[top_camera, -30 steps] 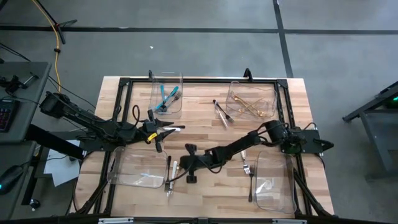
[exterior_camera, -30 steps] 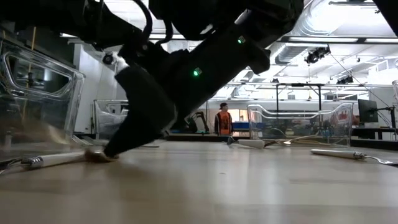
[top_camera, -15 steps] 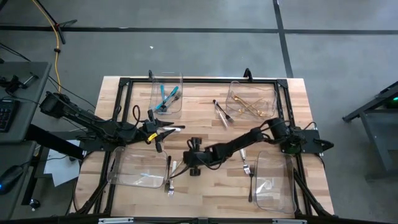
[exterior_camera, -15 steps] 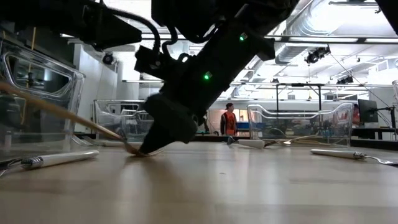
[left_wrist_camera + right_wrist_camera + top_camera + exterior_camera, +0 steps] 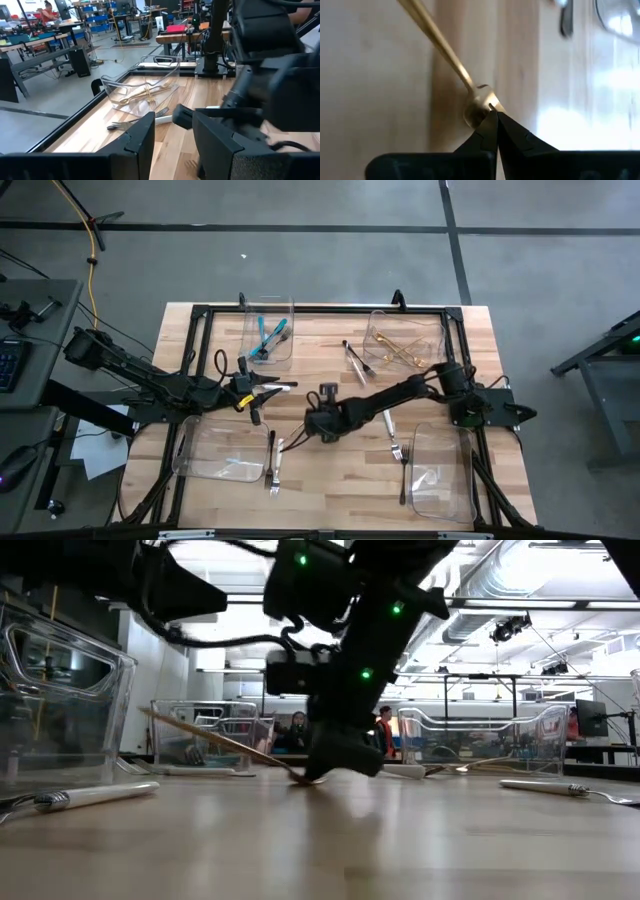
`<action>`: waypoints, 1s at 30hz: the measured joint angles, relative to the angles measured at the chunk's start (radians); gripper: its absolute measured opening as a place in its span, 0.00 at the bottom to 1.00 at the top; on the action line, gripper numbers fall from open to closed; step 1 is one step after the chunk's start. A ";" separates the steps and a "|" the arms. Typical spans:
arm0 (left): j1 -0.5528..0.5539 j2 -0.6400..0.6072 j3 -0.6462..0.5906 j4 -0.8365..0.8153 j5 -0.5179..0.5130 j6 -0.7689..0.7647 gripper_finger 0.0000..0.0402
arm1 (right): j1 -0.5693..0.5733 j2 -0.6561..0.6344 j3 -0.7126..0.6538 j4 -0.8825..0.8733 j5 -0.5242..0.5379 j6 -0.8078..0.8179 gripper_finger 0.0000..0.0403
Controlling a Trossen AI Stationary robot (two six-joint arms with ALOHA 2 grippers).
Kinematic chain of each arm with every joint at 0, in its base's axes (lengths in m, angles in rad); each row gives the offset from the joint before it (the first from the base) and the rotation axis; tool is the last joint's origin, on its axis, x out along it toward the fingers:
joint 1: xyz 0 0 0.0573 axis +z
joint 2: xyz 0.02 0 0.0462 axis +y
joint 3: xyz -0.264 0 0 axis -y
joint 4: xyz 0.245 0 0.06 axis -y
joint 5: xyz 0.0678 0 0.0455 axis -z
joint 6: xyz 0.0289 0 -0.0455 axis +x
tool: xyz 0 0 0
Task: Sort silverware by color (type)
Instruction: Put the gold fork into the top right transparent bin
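Observation:
My right gripper [image 5: 318,426] is at mid-table, shut on a gold utensil [image 5: 215,740] whose handle slants up and away from it. In the right wrist view the utensil's rounded head [image 5: 479,106] sits right at the fingertips. My left gripper [image 5: 258,390] waits level at the table's left, raised, open with nothing between its fingers [image 5: 142,142]. Beneath it a white-handled utensil [image 5: 282,386] lies flat on the wood. Other silverware lies loose on the table: dark forks [image 5: 356,360], a pair [image 5: 272,465] and forks [image 5: 393,442]. My right gripper pinches the gold utensil's head end [image 5: 485,111] between its two fingertips [image 5: 485,132]. The fingers slant down from the table's right side. The head end stays low by the table and the handle [image 5: 170,722] rises free toward the left. Whether the head touches the wood I cannot tell.
A clear bin with teal utensils [image 5: 268,335] and one with gold utensils [image 5: 405,345] stand at the far edge. Two more clear bins sit near left [image 5: 220,452] and near right [image 5: 440,470]. A black frame [image 5: 200,315] rims the table. People stand in the room beyond.
My right gripper has moved toward the table's far edge and a little right, tipping steeply downward. It stayed shut on the gold utensil. The utensil's handle was already raised a second ago; its head end has stayed low.

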 joint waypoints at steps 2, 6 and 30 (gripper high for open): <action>0.000 0.000 0.000 0.000 0.000 0.000 0.32 | -0.015 -0.016 -0.002 -0.047 0.003 0.003 0.00; 0.000 0.000 0.000 0.000 0.000 0.000 0.32 | -0.038 -0.029 -0.003 -0.075 -0.016 0.045 0.00; -0.001 0.000 0.000 -0.098 0.009 -0.022 0.32 | -0.021 -0.062 -0.001 -0.126 -0.200 0.635 0.00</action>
